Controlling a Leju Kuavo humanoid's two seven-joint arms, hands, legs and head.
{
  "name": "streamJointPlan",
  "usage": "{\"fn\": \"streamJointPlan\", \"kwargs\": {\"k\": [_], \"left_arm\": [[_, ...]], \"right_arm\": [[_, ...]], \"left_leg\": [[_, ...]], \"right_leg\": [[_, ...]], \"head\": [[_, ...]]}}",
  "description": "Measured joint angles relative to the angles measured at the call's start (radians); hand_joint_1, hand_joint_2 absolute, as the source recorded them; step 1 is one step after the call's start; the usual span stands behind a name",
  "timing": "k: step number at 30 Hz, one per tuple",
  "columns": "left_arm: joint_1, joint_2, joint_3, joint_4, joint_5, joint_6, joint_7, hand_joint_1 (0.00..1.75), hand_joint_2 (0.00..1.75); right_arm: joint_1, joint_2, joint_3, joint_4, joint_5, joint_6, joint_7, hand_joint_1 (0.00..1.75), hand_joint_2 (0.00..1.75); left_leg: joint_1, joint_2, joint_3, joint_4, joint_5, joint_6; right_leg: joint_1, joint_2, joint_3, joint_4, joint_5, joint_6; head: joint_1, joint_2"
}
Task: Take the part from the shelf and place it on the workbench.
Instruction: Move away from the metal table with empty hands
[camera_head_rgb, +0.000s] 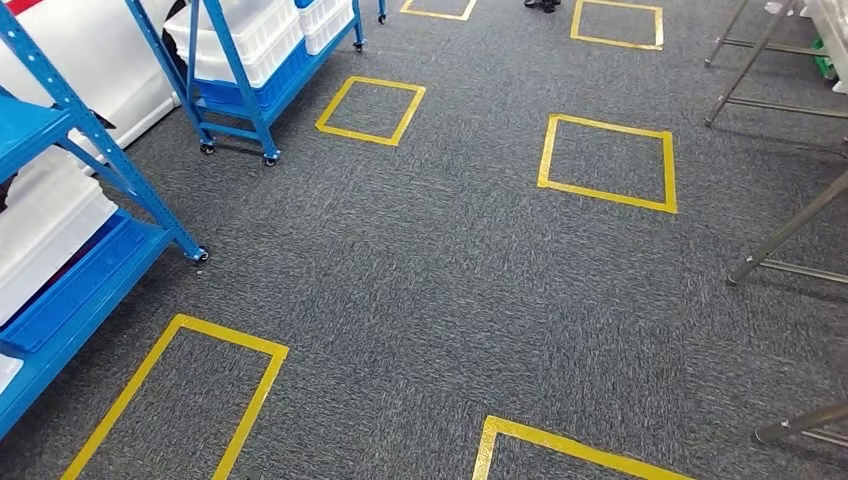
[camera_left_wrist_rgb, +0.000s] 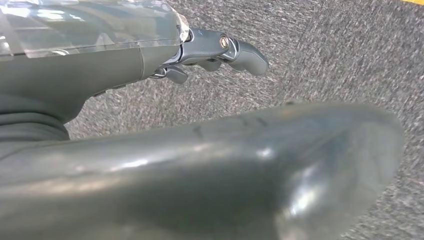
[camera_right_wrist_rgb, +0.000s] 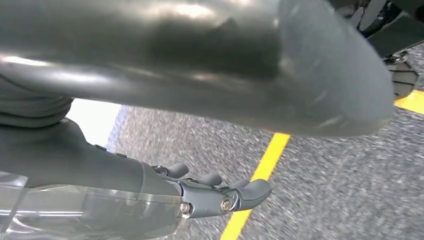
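A blue wheeled shelf (camera_head_rgb: 60, 250) with white bins stands at the left of the head view, and a second blue shelf (camera_head_rgb: 250, 60) stands further back. No part can be made out among the bins. My left hand (camera_left_wrist_rgb: 210, 55) hangs over grey carpet, fingers apart and holding nothing. My right hand (camera_right_wrist_rgb: 215, 192) also hangs over the carpet beside a yellow tape line (camera_right_wrist_rgb: 260, 175), fingers apart and empty. Each thick grey thumb crosses its own wrist view close to the camera.
Yellow tape squares (camera_head_rgb: 607, 160) mark the grey carpet (camera_head_rgb: 430, 280) ahead. Metal legs of tables or stands (camera_head_rgb: 790, 225) slant in at the right edge. The near shelf's caster (camera_head_rgb: 201, 256) sits on the carpet at left.
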Motion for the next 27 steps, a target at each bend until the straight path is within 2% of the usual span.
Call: {"fn": "streamJointPlan", "kwargs": {"k": [1,3,5,7,8,9,10,11,12,14,15,16,18,19,21,22,23,24,25,26,27], "left_arm": [[0.0,0.0,-0.001,0.0,0.0,0.0,0.0,0.0,0.0],[0.004,0.001,-0.002,0.0,0.0,0.0,0.0,0.0,0.0],[0.006,0.002,-0.002,0.001,0.0,-0.001,0.0,0.0,0.0],[0.003,0.003,-0.002,0.001,0.0,-0.004,0.0,0.0,0.0],[0.002,0.003,-0.002,0.001,0.0,-0.005,0.0,0.0,0.0],[0.002,0.003,-0.002,0.001,-0.001,-0.008,0.0,0.0,0.0],[0.002,0.003,-0.002,0.001,-0.001,-0.009,0.001,0.0,0.0],[0.002,0.003,-0.003,0.001,-0.002,-0.011,0.001,0.0,0.0],[0.002,0.003,-0.003,0.001,-0.003,-0.013,0.001,0.0,0.0],[0.001,0.004,-0.004,0.001,-0.009,-0.018,0.002,0.0,0.0],[0.0,0.004,-0.005,0.001,-0.012,-0.02,0.003,0.0,0.0],[0.0,0.005,-0.007,0.001,-0.015,-0.021,0.004,0.0,0.0],[0.001,0.006,-0.013,0.001,-0.018,-0.022,0.005,0.0,0.0],[0.003,0.007,-0.016,0.001,-0.018,-0.022,0.006,0.0,0.0],[0.002,0.008,-0.019,0.001,-0.018,-0.023,0.007,0.0,0.0],[0.001,0.008,-0.02,0.001,-0.018,-0.023,0.007,0.0,0.0],[-0.001,0.008,-0.021,0.001,-0.018,-0.023,0.007,0.0,0.0],[-0.001,0.008,-0.022,0.001,-0.018,-0.023,0.007,0.0,0.0],[0.0,0.008,-0.022,0.001,-0.018,-0.023,0.007,0.0,0.0],[0.002,0.008,-0.023,0.001,-0.018,-0.023,0.008,0.0,0.0],[0.003,0.008,-0.023,0.001,-0.018,-0.023,0.008,0.0,0.0]], "right_arm": [[-0.002,0.0,0.0,0.0,0.0,0.0,0.0,0.0,0.0],[-0.01,0.0,0.0,0.0,0.0,0.001,-0.001,0.0,0.0],[-0.011,0.001,0.0,-0.001,0.001,0.001,-0.002,0.0,0.0],[-0.007,0.0,0.0,-0.001,0.001,0.003,-0.003,0.0,0.0],[-0.006,0.001,0.0,-0.001,0.001,0.004,-0.003,0.0,0.0],[-0.005,0.001,0.0,-0.001,0.0,0.005,-0.003,0.0,0.0],[-0.004,0.001,0.0,-0.001,-0.001,0.006,-0.002,0.0,0.0],[-0.004,0.001,-0.001,-0.001,-0.002,0.006,-0.002,0.0,0.0],[-0.003,0.0,-0.002,-0.001,-0.003,0.005,-0.001,0.0,0.0],[0.0,0.0,-0.007,0.0,-0.006,0.004,0.0,0.0,0.0],[0.001,0.0,-0.009,0.001,-0.006,0.004,0.0,0.0,0.0],[0.001,0.0,-0.011,0.001,-0.007,0.003,0.0,0.0,0.0],[-0.004,0.0,-0.014,0.001,-0.007,0.002,0.0,0.0,0.0],[-0.006,0.0,-0.015,0.001,-0.007,0.001,0.0,0.0,0.0],[-0.004,0.001,-0.016,0.001,-0.007,0.001,0.0,0.0,0.0],[-0.002,0.0,-0.017,0.001,-0.007,0.0,0.0,0.0,0.0],[0.001,0.0,-0.017,0.001,-0.006,0.0,0.0,0.0,0.0],[0.002,0.0,-0.017,0.001,-0.006,-0.001,0.0,0.0,0.0],[0.003,0.0,-0.017,0.001,-0.005,-0.001,0.0,0.0,0.0],[0.002,0.0,-0.017,0.001,-0.004,-0.001,0.0,0.0,0.0],[0.001,0.0,-0.017,0.001,-0.004,-0.001,0.0,0.0,0.0]], "left_leg": [[-0.005,0.003,0.003,-0.01,-0.004,0.005],[-0.005,-0.015,0.003,-0.018,0.0,0.013],[0.001,-0.032,0.01,-0.032,0.006,0.025],[0.003,-0.05,0.015,-0.038,0.009,0.032],[0.003,-0.06,0.015,-0.038,0.009,0.034],[0.002,-0.072,0.015,-0.037,0.008,0.034],[0.003,-0.084,0.017,-0.037,0.007,0.033],[0.003,-0.098,0.019,-0.035,0.005,0.031],[0.005,-0.112,0.022,-0.033,0.003,0.028],[0.006,-0.137,0.021,-0.023,-0.004,0.018],[0.006,-0.147,0.018,-0.019,-0.006,0.011],[0.006,-0.156,0.014,-0.017,-0.007,0.004],[0.008,-0.168,0.009,-0.017,-0.007,-0.009],[0.009,-0.156,0.005,-0.011,-0.012,-0.013],[0.009,-0.107,-0.025,0.054,-0.051,-0.02],[0.01,-0.081,-0.056,0.117,-0.083,-0.023],[0.011,-0.067,-0.092,0.19,-0.116,-0.025],[0.012,-0.061,-0.123,0.251,-0.137,-0.027],[0.013,-0.058,-0.139,0.282,-0.14,-0.028],[0.013,-0.055,-0.134,0.271,-0.123,-0.027],[0.012,-0.049,-0.108,0.219,-0.089,-0.024]], "right_leg": [[0.0,-0.007,0.001,0.0,-0.003,0.005],[-0.001,-0.013,0.006,-0.001,-0.006,0.016],[-0.003,0.022,-0.005,0.032,-0.033,0.023],[-0.006,0.067,-0.059,0.143,-0.093,0.026],[-0.007,0.076,-0.097,0.212,-0.121,0.026],[-0.008,0.079,-0.127,0.263,-0.132,0.028],[-0.009,0.08,-0.144,0.282,-0.124,0.029],[-0.011,0.082,-0.141,0.259,-0.093,0.031],[-0.014,0.089,-0.122,0.203,-0.049,0.032],[-0.021,0.126,-0.072,0.077,0.016,0.033],[-0.022,0.14,-0.059,0.041,0.028,0.032],[-0.02,0.148,-0.054,0.027,0.028,0.029],[-0.017,0.132,-0.054,0.023,0.029,0.017],[-0.017,0.122,-0.052,0.02,0.03,0.009],[-0.016,0.097,-0.049,0.014,0.031,-0.005],[-0.013,0.083,-0.048,0.014,0.029,-0.01],[-0.01,0.069,-0.047,0.014,0.028,-0.013],[-0.007,0.055,-0.046,0.014,0.026,-0.015],[-0.005,0.043,-0.045,0.014,0.023,-0.015],[-0.004,0.031,-0.041,0.014,0.021,-0.015],[-0.003,0.021,-0.037,0.014,0.017,-0.014]], "head": [[0.0,0.0],[0.0,0.0],[0.0,0.0],[0.0,0.0],[0.0,0.0],[0.0,0.0],[0.0,0.0],[0.0,0.0],[0.0,0.0],[0.0,0.0],[0.0,0.0],[0.0,0.0],[0.0,0.0],[0.0,0.0],[0.0,0.0],[0.0,0.0],[0.0,0.0],[0.0,0.0],[0.0,0.0],[0.0,0.0],[0.0,0.0]]}}
